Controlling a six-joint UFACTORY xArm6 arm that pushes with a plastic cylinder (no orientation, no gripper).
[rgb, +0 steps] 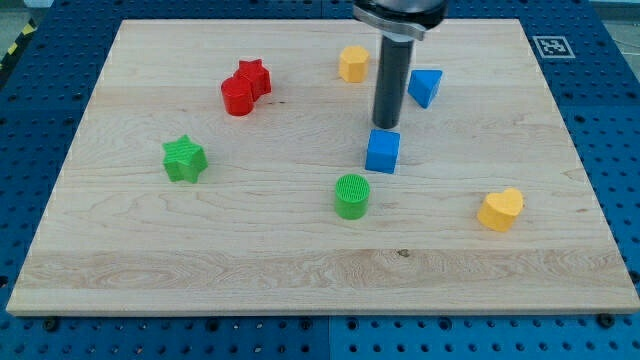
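My tip (386, 127) comes down from the view's top and stands just behind the blue cube (382, 151), touching or almost touching its far edge. A blue triangular block (425, 86) lies to the right of the rod. On the rod's left sits a yellow hexagonal block (353, 63). Below the blue cube stands a green cylinder (352, 195).
A red star (254, 76) and a red cylinder (237, 97) sit together at the upper left. A green star (185, 158) lies at the left, a yellow heart (501, 209) at the lower right. The wooden board (200, 260) rests on a blue perforated table.
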